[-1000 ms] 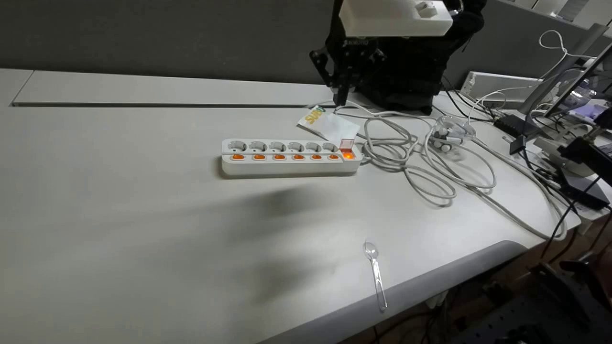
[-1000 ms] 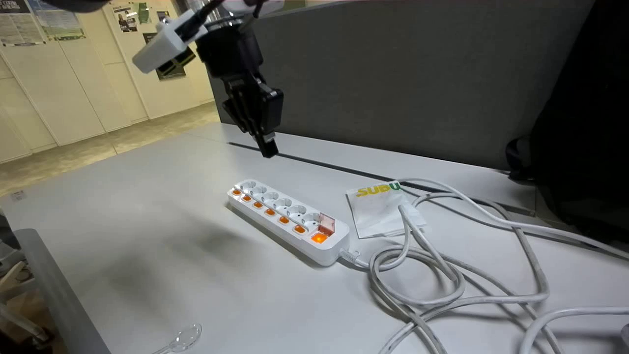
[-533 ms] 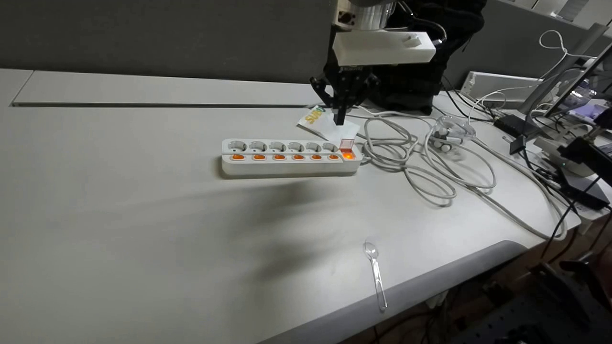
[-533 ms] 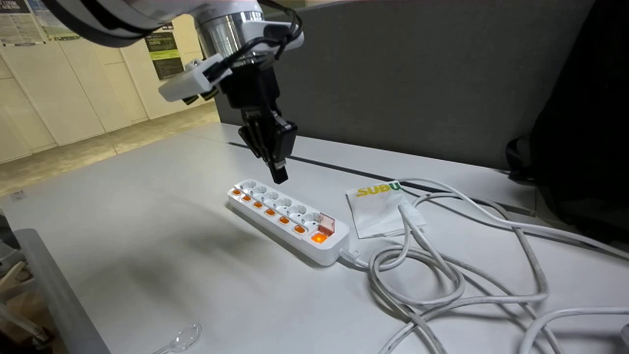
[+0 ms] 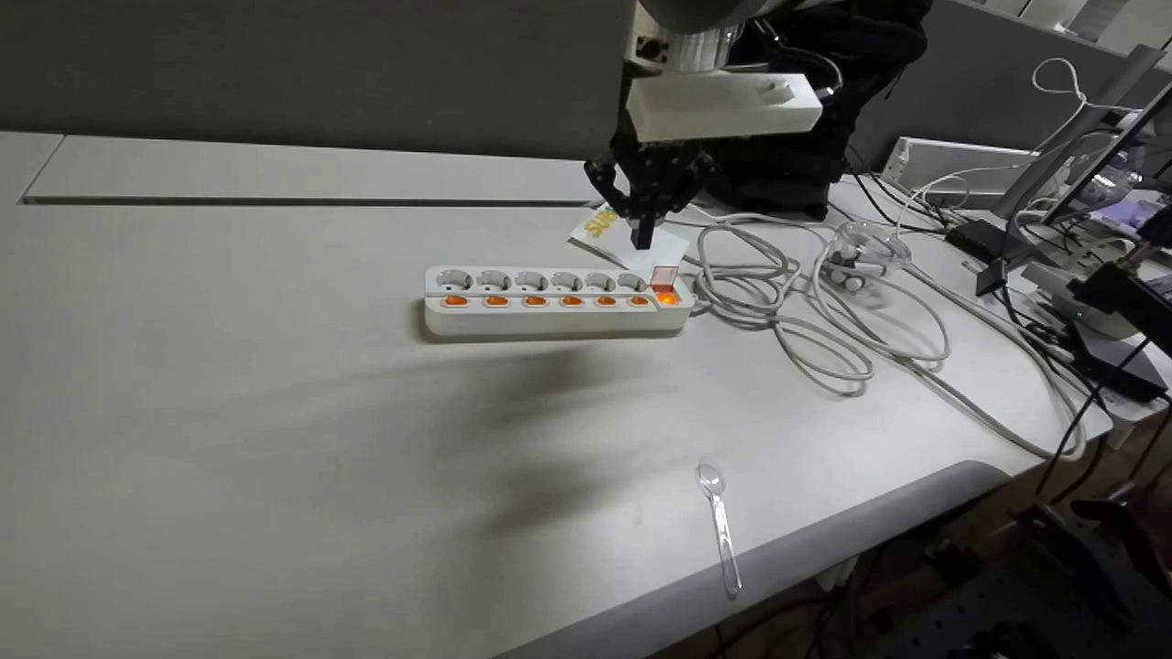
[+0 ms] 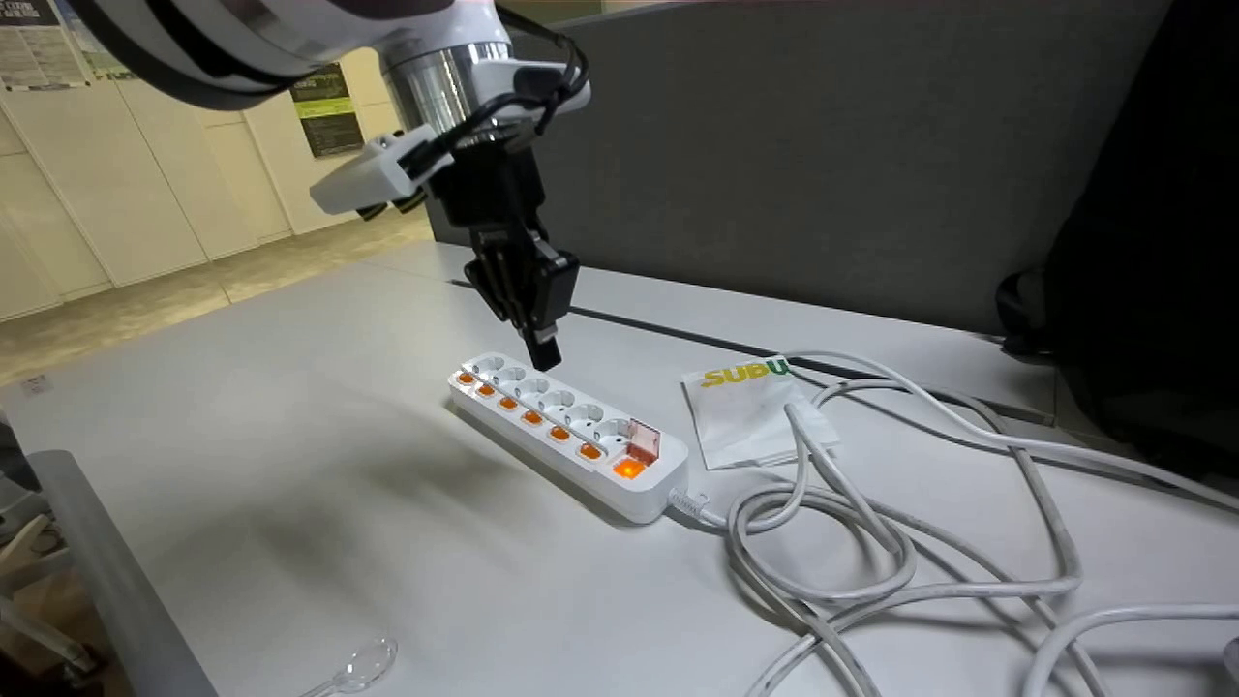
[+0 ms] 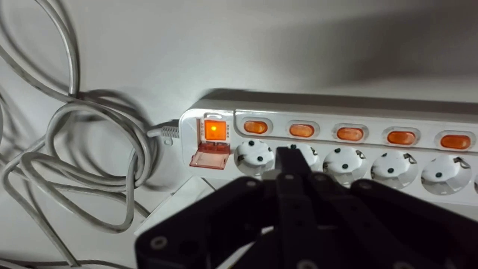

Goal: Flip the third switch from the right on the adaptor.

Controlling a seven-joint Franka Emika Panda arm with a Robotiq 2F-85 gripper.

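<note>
A white adaptor with a row of sockets and orange switches lies on the table; it also shows in an exterior view and the wrist view. The square switch at the cable end is lit, its clear red cover open. Counting that one, the third switch from the cable end is unlit; it also shows in an exterior view. My gripper is shut and empty, pointing down above the socket side, apart from the adaptor. It shows in both exterior views.
Coiled grey cables lie beside the adaptor's lit end. A paper napkin lies behind it. A clear spoon lies near the table's front edge. A black backpack and a grey partition stand behind.
My gripper has come down toward the adaptor over the last second. In the last half second it moved only slightly, a little lower and toward the adaptor's unlit end. It stays shut.
</note>
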